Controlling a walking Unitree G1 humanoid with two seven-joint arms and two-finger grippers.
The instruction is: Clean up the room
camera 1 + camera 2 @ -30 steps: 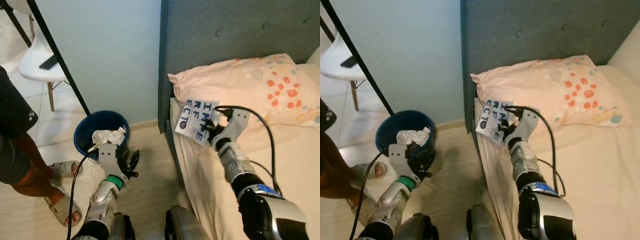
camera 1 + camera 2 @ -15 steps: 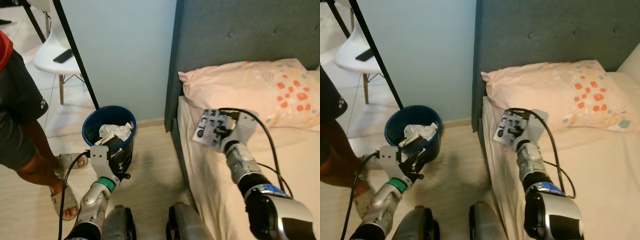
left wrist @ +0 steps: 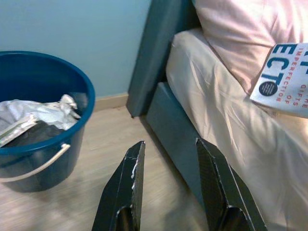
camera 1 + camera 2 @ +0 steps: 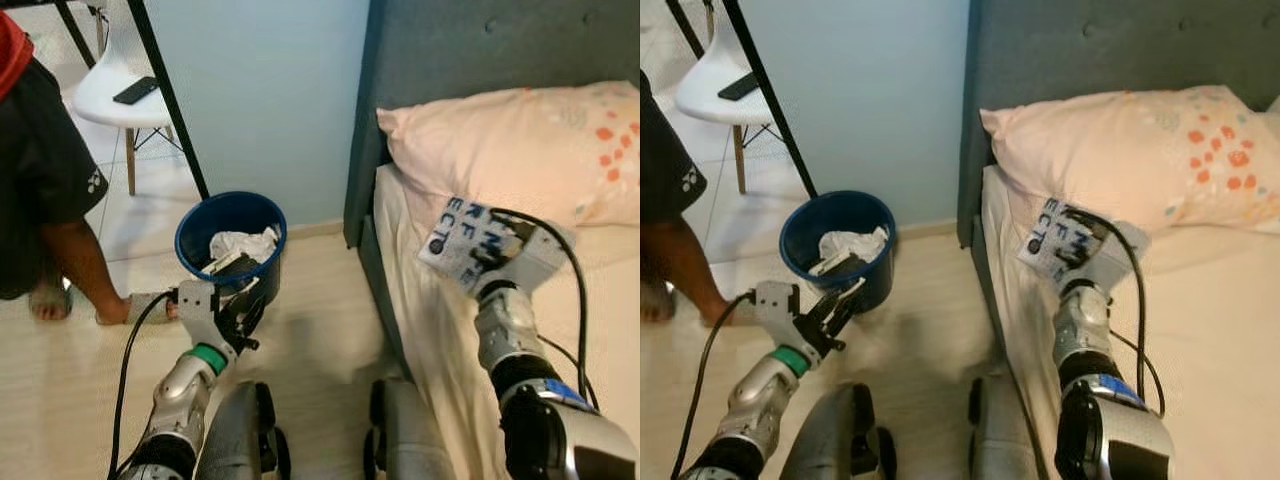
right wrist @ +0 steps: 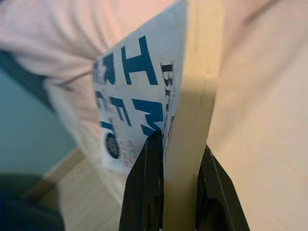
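My right gripper (image 4: 490, 258) is shut on a white paperback book (image 4: 462, 237) with blue letters, held above the bed's edge in front of the pink pillow (image 4: 510, 145). In the right wrist view the two black fingers (image 5: 147, 192) pinch the book (image 5: 144, 91) by its edge. My left gripper (image 4: 243, 315) hangs low and open, with nothing in it, just in front of the blue bucket (image 4: 195, 250). Crumpled white paper (image 4: 240, 245) lies in that bucket (image 3: 72, 139).
A person's leg (image 4: 85, 270) stands left of the bucket. A white chair (image 4: 125, 100) with a phone on it and a black slanted pole (image 4: 170, 100) are behind. The grey headboard (image 4: 480, 50) and bed frame rise on the right; wood floor lies between.
The view has shifted, so bucket and bed sit further right. The book stays in my right gripper, now lower beside the pillow. The person's feet have moved left.
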